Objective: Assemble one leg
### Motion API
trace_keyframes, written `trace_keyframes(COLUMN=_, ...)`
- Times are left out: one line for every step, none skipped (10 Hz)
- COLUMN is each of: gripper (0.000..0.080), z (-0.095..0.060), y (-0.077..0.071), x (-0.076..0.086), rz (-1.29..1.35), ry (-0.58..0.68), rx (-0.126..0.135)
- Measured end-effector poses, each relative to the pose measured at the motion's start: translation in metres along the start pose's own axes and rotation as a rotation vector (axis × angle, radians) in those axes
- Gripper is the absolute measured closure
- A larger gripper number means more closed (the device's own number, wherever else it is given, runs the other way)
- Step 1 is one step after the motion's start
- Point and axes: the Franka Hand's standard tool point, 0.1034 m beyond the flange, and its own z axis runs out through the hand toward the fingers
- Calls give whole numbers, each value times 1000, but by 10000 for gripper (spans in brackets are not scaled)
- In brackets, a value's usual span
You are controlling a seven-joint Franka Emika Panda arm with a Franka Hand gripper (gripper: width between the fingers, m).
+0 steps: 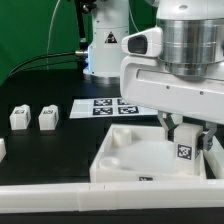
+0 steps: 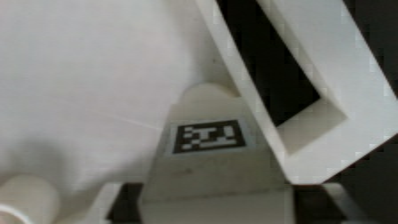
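Holding a leg (image 1: 185, 150) upright, gripper (image 1: 184, 132) over the panel (image 1: 125, 152)

Leg (image 1: 184, 150) and panel (image 1: 118, 158): smooth matt white plastic. Table (image 1: 50, 150): matt black. Marker board (image 1: 112, 106): flat matt white. Wrist housing (image 1: 190, 35): ribbed, satin metal look.

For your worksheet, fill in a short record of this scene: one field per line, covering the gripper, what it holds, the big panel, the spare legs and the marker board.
gripper: shut on a leg
held leg: tagged, above the panel's corner on the exterior view's right
panel: flat on table
spare legs: two, on the exterior view's left
marker board: behind panel
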Motion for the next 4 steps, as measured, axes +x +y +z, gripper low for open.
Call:
trace_keyframes(gripper=280, z=1, y=0, x=0, rz=0, ry=0, rx=0)
trace_keyframes(gripper=280, z=1, y=0, x=0, rz=0, ry=-1, rx=-1)
trace_keyframes(gripper=177, z=1, y=0, x=0, rz=0, ry=-1, rx=-1)
trace_keyframes(gripper=158, z=1, y=0, x=0, rz=0, ry=-1, rx=-1)
